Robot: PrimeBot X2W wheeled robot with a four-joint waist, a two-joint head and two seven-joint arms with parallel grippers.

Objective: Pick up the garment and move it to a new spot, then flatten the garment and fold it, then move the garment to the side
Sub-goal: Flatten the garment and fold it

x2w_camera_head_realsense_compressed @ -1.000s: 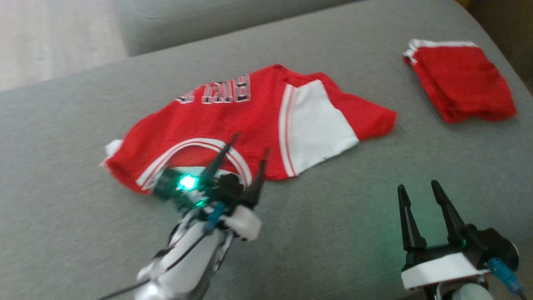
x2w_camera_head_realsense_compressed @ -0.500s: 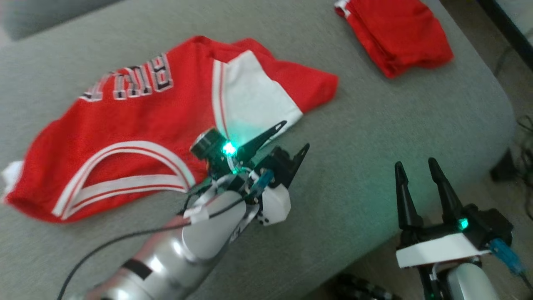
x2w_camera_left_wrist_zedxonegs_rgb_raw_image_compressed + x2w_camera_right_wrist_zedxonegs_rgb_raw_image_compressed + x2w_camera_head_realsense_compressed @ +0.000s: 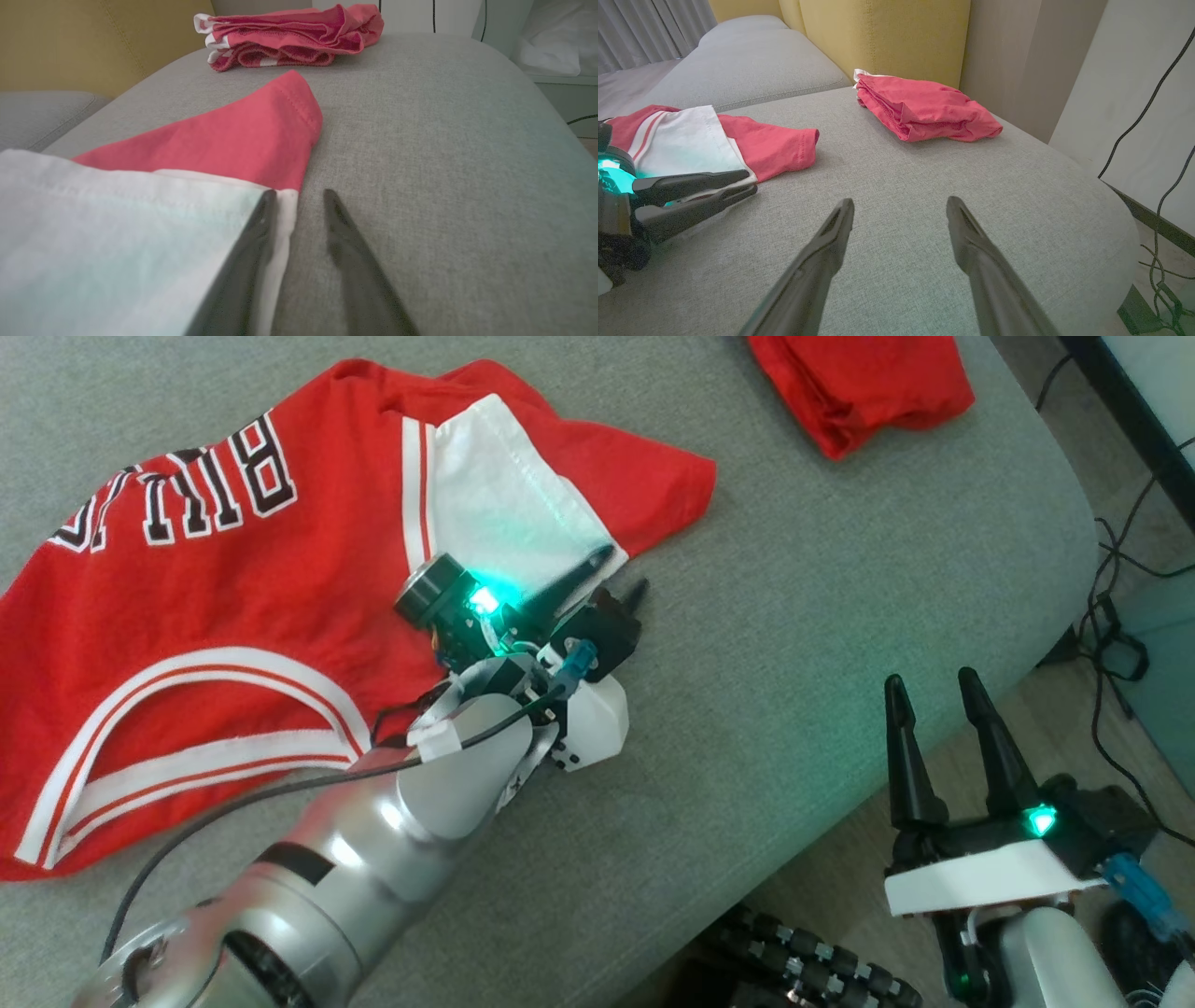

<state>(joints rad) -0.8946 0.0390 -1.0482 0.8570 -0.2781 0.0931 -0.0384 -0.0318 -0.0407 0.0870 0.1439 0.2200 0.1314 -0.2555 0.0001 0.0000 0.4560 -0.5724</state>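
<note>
While my left claw [image 3: 617, 575] sits at mid-frame with its fingers parted, one tip lies over the white side panel of the red jersey [image 3: 215, 588] and the other over the bare grey sofa cushion [image 3: 803, 616]. My right claw [image 3: 930, 683], also spread and holding nothing, hangs at lower right past the cushion's edge. The jersey spreads across the upper left, and a folded red garment [image 3: 854, 378] lies at upper right.
</note>
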